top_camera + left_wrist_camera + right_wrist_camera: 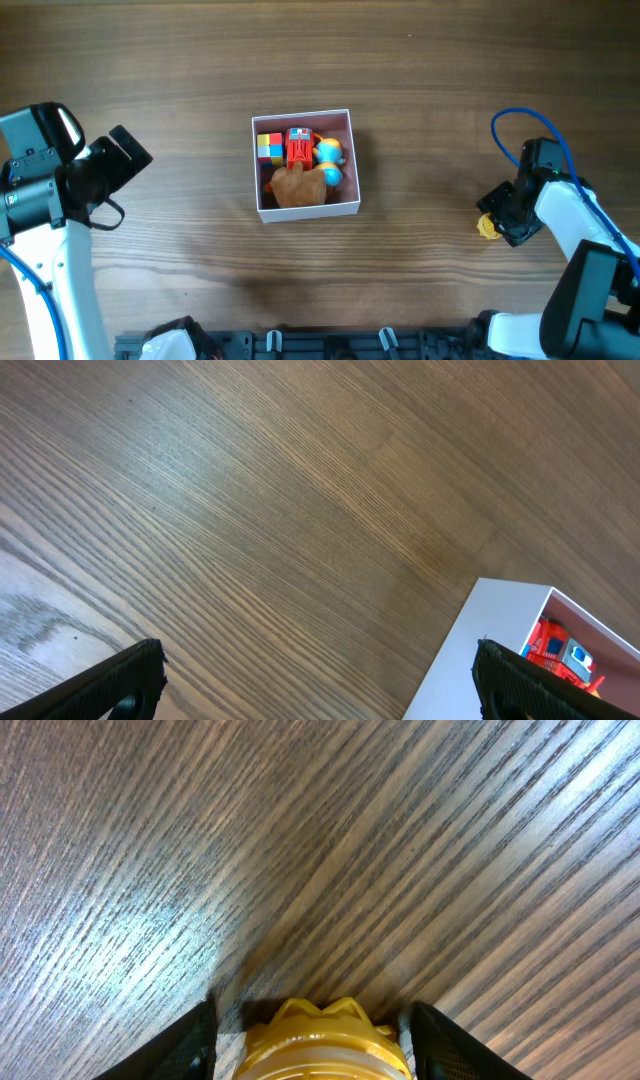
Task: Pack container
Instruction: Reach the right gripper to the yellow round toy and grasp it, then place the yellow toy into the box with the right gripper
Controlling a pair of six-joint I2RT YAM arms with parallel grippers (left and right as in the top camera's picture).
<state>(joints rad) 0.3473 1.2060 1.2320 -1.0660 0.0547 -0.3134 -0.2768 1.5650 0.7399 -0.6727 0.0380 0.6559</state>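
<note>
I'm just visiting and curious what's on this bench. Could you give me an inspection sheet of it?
Surface: wooden table.
Job's things: container holds colour cube, red toy, yellow-blue toy, brown plush; yellow toy outside, at right.
Clutter: nothing seen.
End effectors: left end effector open, empty; right end effector straddles the yellow toy, grip unclear.
Cables: blue cable loops above right arm.
Surroundings: black frame along near edge.

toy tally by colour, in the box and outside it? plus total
In the box:
Multicolour cube: 1
Red toy: 1
Blue-and-yellow toy: 1 (could be two pieces, too small to tell)
Brown plush: 1
Outside it:
Yellow toy: 1
Total: 5
</note>
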